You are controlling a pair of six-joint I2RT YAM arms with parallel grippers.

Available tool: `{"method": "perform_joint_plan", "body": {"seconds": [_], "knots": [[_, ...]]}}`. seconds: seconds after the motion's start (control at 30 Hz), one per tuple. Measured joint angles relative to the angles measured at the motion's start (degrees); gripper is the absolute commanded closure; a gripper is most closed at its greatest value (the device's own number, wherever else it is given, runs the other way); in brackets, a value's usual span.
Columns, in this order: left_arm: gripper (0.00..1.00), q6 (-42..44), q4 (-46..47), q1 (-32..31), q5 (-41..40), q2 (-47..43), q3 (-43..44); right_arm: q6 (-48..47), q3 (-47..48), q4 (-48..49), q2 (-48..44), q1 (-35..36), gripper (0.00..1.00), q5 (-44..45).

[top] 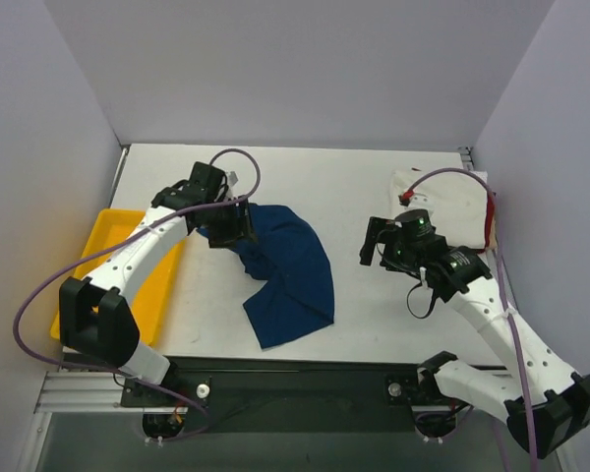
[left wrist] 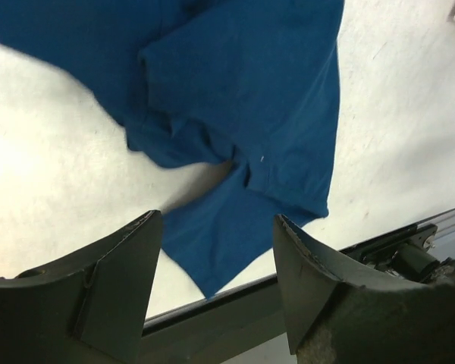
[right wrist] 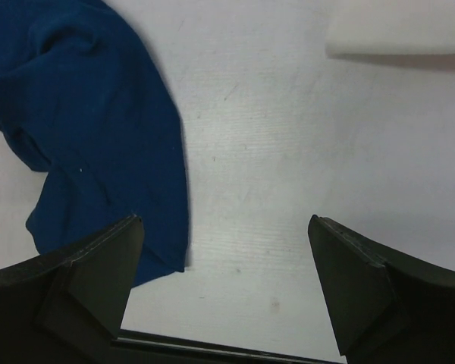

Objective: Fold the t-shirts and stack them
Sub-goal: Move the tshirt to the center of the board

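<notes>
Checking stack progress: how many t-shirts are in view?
3: a blue shirt crumpled mid-table; a white shirt at the far right; a red shirt, only a sliver showing at the white one's right edge, mostly hidden. More could lie under the white one.

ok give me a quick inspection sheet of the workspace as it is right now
surface: white table, no marks seen
job's things: navy t-shirt crumpled mid-table, unfolded; cream-white t-shirt lying far right, red strip at its right edge
clutter: yellow tray at left, partly under the left arm
grippers: left gripper open above the navy t-shirt; right gripper open over bare table
cables: purple cables loop off both arms
surroundings: plain grey walls
</notes>
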Motion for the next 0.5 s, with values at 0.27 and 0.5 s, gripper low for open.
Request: {"method": "perform_joint_plan", "body": {"seconds": [0.27,0.5], "knots": [[0.30,-1.84,2.38,0.61,-0.15,-18.43,-18.01,-2.32,1.79,0.55,11.91,11.63,0.08,-3.15],[0.30,-4.48,2.89,0.74,1.42,-22.80,-31.39,-4.76,7.72,2.23,24.74,22.86,0.20,-5.29]]}}
